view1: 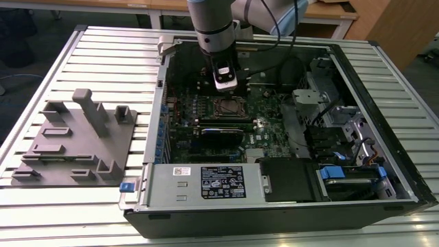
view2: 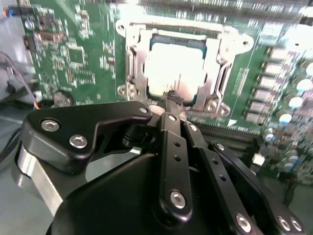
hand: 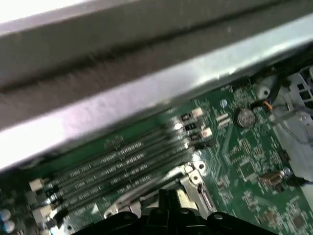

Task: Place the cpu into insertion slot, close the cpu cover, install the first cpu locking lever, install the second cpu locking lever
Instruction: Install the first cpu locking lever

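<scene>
Slatted tabletop [view1: 103,46], open computer case [view1: 274,221]. Item: cpu [view2: 176,63], seated in insertion slot [view1: 230,107] at the middle of the motherboard [view2: 78,54], cpu cover [view2: 133,63] framing it. Your fingers [view2: 171,142] hang just above, clenched on nothing. Probably light, stiff, fragile: take it by its edges.

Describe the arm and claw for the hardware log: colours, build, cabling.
The arm is a silver-grey tube with a darker grey joint band; a black cable loops beside it. A white-and-black module sits at the wrist. In the second wrist view the claw is matte black: flat linkage bars studded with silver screws, tapering to narrow tips, on a bright metal ring.
</scene>
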{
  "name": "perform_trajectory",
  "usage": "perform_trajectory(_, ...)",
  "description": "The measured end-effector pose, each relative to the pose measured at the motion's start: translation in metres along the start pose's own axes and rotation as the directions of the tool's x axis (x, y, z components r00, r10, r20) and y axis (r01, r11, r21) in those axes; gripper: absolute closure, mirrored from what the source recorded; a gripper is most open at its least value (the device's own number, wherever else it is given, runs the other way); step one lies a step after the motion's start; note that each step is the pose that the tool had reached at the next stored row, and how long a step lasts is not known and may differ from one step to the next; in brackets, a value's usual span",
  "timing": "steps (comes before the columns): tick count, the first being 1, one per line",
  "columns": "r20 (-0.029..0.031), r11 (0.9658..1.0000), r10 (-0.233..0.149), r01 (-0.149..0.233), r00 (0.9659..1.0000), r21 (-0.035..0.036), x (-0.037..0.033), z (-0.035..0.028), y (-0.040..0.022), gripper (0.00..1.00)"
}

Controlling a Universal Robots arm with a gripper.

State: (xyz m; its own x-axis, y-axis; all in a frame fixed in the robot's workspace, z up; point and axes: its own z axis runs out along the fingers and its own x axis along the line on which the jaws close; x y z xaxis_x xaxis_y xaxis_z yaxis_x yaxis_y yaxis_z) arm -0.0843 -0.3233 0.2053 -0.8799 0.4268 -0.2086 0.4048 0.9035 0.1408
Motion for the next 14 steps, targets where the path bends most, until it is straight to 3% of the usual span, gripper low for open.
perform_trajectory(1, 0.0012, 0.9999, -0.003, 0.003, 1.0000, 0.0117, -0.0007, 0.0002, 0.0003, 0.89)
perform_trajectory(2, 0.0009, 0.9998, -0.004, 0.004, 1.0000, 0.0178, -0.0011, 0.0003, 0.0006, 0.89)
perform_trajectory(7, -0.0009, 0.9998, -0.005, 0.005, 1.0000, 0.0215, -0.0012, 0.0005, 0.0006, 0.89)
perform_trajectory(8, -0.0129, 0.9996, -0.004, 0.005, 0.9999, 0.0271, -0.0015, 0.0008, 0.0008, 0.89)
perform_trajectory(11, -0.0605, 0.9988, -0.001, 0.004, 0.9982, 0.0498, -0.0025, 0.0015, 0.0012, 0.89)
perform_trajectory(14, -0.0637, 0.9987, -0.001, 0.004, 0.9980, 0.0515, -0.0025, 0.0014, 0.0012, 0.89)
